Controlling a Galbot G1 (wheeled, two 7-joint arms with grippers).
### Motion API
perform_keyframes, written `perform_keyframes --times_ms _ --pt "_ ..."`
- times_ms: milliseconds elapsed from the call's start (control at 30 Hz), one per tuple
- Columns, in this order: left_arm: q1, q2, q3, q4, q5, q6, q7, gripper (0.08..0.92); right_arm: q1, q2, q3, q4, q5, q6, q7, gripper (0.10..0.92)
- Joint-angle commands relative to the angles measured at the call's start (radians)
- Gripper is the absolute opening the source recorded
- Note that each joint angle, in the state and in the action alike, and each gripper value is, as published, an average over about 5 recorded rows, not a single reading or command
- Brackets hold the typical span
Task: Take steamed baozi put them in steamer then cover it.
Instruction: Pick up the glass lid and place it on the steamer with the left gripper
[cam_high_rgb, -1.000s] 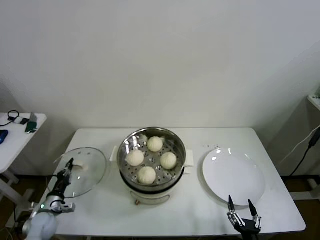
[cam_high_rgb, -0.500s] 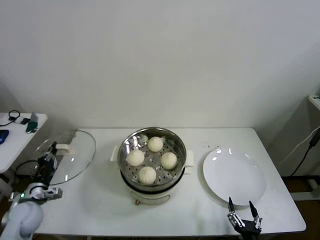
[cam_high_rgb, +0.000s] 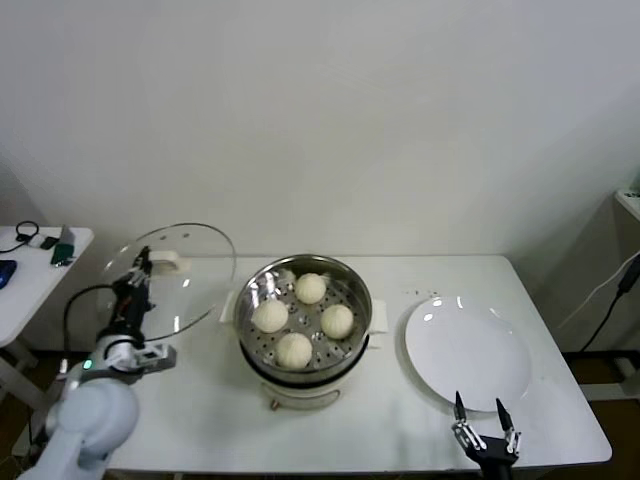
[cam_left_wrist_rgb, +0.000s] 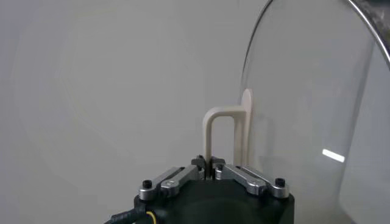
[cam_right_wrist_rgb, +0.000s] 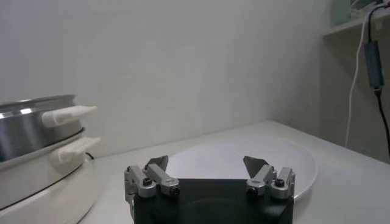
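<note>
Several cream-white baozi (cam_high_rgb: 294, 349) lie in the shiny steamer (cam_high_rgb: 247, 297), which sits on its white base at the middle of the table. The cover (cam_high_rgb: 200, 262), a clear glass lid, hangs tilted on edge in the air just left of the steamer. My left gripper (cam_high_rgb: 141, 272) is shut on its white bar handle (cam_high_rgb: 166, 264). The left wrist view shows the handle (cam_left_wrist_rgb: 222, 125) pinched in that gripper (cam_left_wrist_rgb: 209, 165), with the glass (cam_left_wrist_rgb: 317, 103) beyond. My right gripper (cam_high_rgb: 481, 412) waits open and empty at the table's front right edge.
A flat white plate (cam_high_rgb: 467, 352) lies right of the steamer, just behind the right gripper (cam_right_wrist_rgb: 207, 162); it shows in the right wrist view too, plate (cam_right_wrist_rgb: 292, 152). A small side table (cam_high_rgb: 30, 275) with loose items stands at the far left. The wall is close behind.
My left gripper has lifted the cover off the table's left side, swung it up and rightward toward the steamer, and tilted it more upright. The right arm has stayed still.
</note>
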Motion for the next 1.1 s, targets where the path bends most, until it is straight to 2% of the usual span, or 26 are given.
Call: perform_keyframes --times_ms 33,233,467,833,1100 --pt "-0.052 -0.151 0.335 -0.148 0.303 0.193 0.109 0.140 0.060 0.002 -0.012 -0.072 -0.008 0.042 0.003 0.823" --pt "-0.088 -0.300 0.440 -0.098 0.455 0.191 0.137 0.140 0.094 0.007 -0.025 -0.119 -0.006 0.059 0.003 0.823" --pt "-0.157 -0.403 0.512 -0.008 0.520 0.199 0.157 0.140 0.080 -0.001 -0.031 -0.108 -0.018 0.043 0.001 0.823" --pt "-0.152 -0.500 0.571 0.055 0.615 0.188 0.203 0.140 0.034 -0.026 -0.001 -0.015 -0.073 -0.016 0.002 0.823" --pt "-0.107 -0.507 0.575 0.067 0.659 0.165 0.194 0.140 0.037 -0.033 0.011 -0.012 -0.069 -0.019 -0.003 0.823"
